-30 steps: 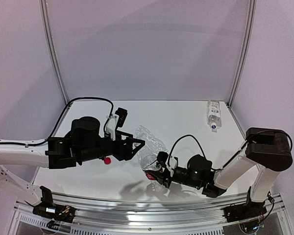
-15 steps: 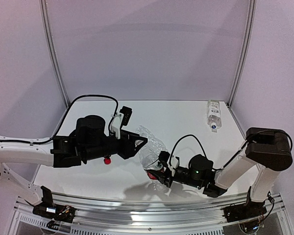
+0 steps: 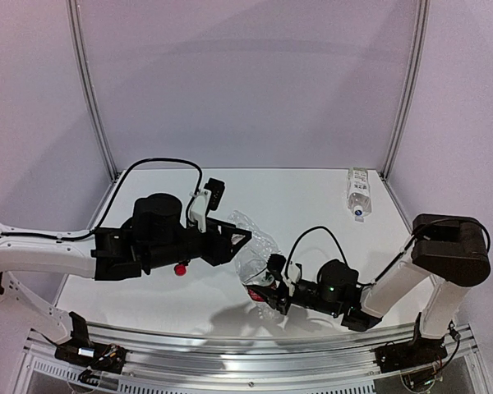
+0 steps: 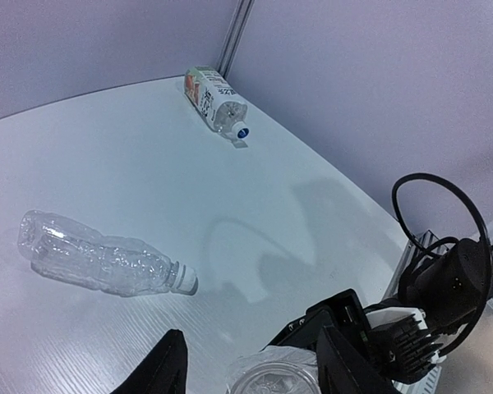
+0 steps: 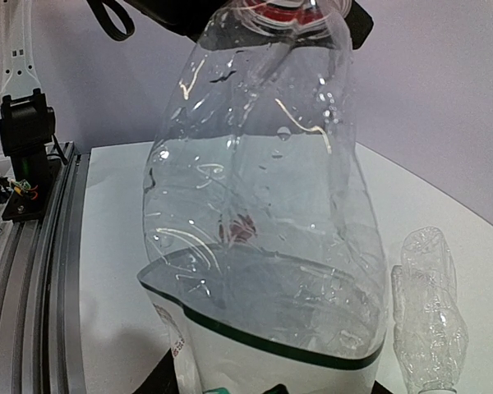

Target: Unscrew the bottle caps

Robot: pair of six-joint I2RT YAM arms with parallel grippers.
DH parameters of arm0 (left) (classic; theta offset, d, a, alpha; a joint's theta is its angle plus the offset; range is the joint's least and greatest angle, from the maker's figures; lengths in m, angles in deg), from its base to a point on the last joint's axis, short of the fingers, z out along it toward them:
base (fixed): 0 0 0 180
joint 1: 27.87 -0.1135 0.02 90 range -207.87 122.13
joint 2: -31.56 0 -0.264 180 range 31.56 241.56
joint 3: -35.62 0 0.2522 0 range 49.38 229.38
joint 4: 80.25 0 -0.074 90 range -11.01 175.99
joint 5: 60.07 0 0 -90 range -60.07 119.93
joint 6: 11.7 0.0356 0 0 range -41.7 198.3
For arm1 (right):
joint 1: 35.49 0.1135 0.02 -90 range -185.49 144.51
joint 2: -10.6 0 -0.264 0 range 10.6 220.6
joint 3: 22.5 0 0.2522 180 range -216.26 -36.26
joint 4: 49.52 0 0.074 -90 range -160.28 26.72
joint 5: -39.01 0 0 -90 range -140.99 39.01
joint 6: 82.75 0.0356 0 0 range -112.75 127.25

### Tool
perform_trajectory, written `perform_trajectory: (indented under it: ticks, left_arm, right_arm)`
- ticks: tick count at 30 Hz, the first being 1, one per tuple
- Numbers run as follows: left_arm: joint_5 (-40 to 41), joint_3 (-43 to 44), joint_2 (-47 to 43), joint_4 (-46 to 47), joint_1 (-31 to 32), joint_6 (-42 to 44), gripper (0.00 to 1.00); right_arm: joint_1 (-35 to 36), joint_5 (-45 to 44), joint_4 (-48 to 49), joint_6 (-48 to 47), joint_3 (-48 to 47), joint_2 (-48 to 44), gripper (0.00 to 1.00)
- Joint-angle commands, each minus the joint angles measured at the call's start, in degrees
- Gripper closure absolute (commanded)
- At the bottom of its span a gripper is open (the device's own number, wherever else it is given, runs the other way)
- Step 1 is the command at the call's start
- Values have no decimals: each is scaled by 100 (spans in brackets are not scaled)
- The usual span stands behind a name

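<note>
Right gripper (image 3: 264, 291) clasps one bottle (image 5: 263, 205) of three; one red cap (image 3: 181, 268) loose.

— What kind of place is this?

— A robotics lab, more exactly a closed-in test cell. Two white-and-black robot arms (image 3: 41, 254) are bolted to an aluminium rail (image 3: 230, 349) along the near edge of a white table (image 3: 312, 193).

— What else shows it?

— Plain pale wall panels (image 3: 246, 82) set between metal posts (image 3: 89, 98) box the table in. A black cable (image 3: 160, 162) loops in the open, and exposed electronics (image 3: 86, 353) sit at an arm's base. Clear plastic bottles (image 4: 107, 258) lie on the table as props.
</note>
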State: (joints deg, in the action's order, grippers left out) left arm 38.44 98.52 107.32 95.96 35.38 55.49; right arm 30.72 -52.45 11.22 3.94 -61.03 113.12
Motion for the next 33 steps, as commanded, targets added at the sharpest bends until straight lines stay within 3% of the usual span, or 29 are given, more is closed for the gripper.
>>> perform_trajectory:
  ticks: [1,4,12,17,22,25,33]
  left_arm:
    - [7,103,161,84,-23,-55,47]
    - [-38,105,213,126,-9,-54,49]
    - [-60,50,213,162,-4,-74,81]
    - [53,38,104,104,8,-77,83]
    - [334,67,-78,-139,8,-28,83]
    - [575,114,-223,-434,9,48,83]
    - [1804,505,-687,-1796,-33,383,83]
  right_arm:
    - [2,59,288,-38,52,-179,55]
    - [5,66,284,-38,52,-179,55]
    - [6,-4,269,-43,35,-180,54]
    - [6,-99,240,-47,31,-177,44]
    - [5,-149,152,-38,8,-197,13]
    - [9,-153,122,-38,-1,-201,2]
    - [5,-329,168,-56,87,-274,1]
